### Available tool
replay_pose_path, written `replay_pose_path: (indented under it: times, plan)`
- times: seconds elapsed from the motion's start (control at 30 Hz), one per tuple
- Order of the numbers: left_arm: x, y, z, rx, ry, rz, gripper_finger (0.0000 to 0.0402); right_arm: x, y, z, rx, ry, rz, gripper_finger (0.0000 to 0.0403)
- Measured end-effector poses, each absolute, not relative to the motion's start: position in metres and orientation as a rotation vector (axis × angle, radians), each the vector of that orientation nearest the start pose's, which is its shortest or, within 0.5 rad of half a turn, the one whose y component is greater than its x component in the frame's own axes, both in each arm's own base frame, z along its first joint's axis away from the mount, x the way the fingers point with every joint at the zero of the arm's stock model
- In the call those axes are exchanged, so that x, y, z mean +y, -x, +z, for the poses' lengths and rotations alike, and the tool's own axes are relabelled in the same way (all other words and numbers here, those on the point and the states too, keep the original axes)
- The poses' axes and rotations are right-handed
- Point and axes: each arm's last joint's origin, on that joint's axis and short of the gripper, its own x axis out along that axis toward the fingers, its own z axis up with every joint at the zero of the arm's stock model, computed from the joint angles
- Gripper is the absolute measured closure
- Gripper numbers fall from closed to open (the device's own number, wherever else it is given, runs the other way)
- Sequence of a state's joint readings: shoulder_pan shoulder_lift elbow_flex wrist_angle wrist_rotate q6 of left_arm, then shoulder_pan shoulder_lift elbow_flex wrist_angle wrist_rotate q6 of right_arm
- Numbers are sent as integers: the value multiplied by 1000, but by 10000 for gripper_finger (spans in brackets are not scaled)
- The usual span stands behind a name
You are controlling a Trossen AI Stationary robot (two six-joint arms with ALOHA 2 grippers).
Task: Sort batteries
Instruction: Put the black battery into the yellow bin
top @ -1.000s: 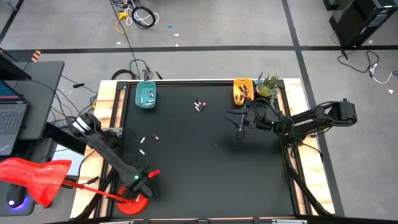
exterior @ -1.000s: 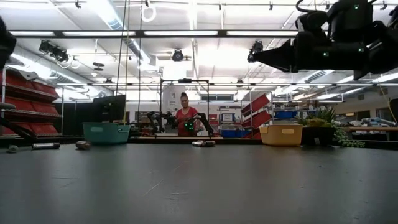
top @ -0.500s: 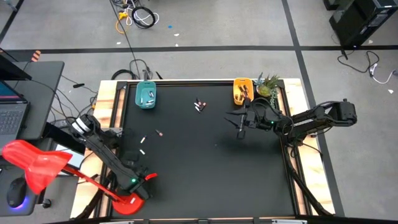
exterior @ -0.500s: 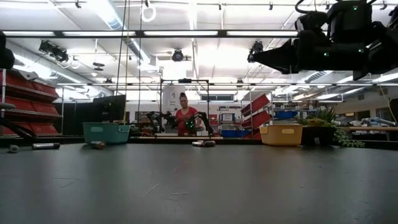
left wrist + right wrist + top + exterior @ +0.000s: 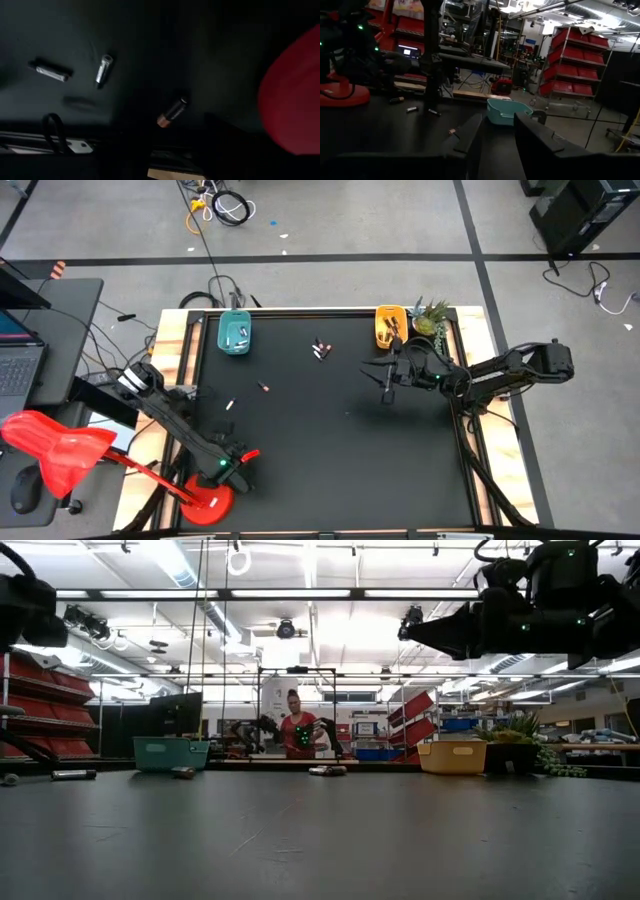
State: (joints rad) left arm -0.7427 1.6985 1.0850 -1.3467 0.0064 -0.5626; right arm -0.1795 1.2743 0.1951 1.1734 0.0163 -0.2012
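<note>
dark battery (image 5: 264,387) rolled right | left claw (image 5: 240,472) near front edge

No text, label or number could be read anywhere. The batteries (image 5: 103,70) showed no legible brand. Nor did the trays (image 5: 235,333).

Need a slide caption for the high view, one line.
Overhead: loose batteries on the black table between teal tray and yellow tray.
</note>
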Motion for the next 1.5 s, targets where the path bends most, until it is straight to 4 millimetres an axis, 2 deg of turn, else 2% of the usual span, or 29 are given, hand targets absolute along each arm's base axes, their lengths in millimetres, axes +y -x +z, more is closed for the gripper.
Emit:
replay_pose_path:
  times: [0.37,0.8,1.07,1.5]
  plan:
    - [-151,-168,152,1959,-466,-30,228,-37,-204,177,-75,208,-192,281]
    - [-154,-165,149,1992,-455,-167,228,-37,-204,177,-68,200,-191,281]
    - [-151,-160,137,1999,-413,-191,229,-37,-204,177,-68,196,-190,281]
    - [-146,-154,124,1997,-374,-221,273,-37,-204,176,-60,196,-189,281]
